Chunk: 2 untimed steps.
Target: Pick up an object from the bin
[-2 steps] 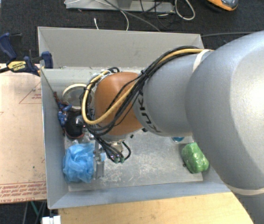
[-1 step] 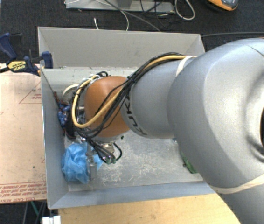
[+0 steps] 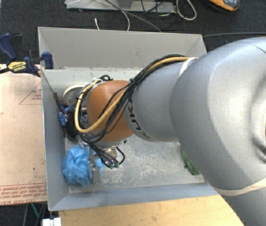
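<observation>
1. A crumpled light-blue wad (image 3: 76, 167) lies in the near-left corner of the bin (image 3: 51, 164).
2. The claw (image 3: 95, 169) is just beside the wad's right edge. I cannot tell whether it is open or closed.
3. A good grasp likely means centring over the wad, clear of the wall.
4. A small green thing (image 3: 190, 166) lies well apart.

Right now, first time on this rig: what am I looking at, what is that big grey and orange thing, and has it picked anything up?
The camera looks down into a grey metal bin from above, slightly sideways. The big grey tube entering from the right is the robot arm; the orange dome with cables is its wrist cover. Under it the gripper sits low in the bin's lower-left corner, beside a crumpled light-blue thing. Dark things lie by the left wall, a small green thing on the right. Whether anything is held, I cannot tell.
</observation>
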Motion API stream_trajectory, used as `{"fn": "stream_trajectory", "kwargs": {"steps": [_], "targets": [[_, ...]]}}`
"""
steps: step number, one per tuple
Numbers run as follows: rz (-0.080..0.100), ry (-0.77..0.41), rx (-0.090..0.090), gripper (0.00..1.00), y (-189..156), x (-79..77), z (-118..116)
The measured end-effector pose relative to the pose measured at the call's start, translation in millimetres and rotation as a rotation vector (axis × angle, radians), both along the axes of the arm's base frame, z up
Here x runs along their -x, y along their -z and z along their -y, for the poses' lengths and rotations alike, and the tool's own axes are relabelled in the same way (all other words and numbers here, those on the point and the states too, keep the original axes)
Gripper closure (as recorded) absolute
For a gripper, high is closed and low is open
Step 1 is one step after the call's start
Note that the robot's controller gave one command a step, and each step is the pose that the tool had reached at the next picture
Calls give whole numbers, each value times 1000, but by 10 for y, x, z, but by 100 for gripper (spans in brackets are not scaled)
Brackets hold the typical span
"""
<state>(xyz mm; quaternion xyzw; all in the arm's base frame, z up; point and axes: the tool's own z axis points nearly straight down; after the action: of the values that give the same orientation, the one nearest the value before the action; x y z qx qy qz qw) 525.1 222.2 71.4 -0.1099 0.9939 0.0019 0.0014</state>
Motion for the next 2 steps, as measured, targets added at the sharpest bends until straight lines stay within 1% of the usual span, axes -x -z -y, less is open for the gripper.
{"fn": "stream_trajectory", "kwargs": {"steps": [1,2], "targets": [[-1,8,-1,0,-556,-104,-86],[-4,-82,1,0,-132,74,-102]]}}
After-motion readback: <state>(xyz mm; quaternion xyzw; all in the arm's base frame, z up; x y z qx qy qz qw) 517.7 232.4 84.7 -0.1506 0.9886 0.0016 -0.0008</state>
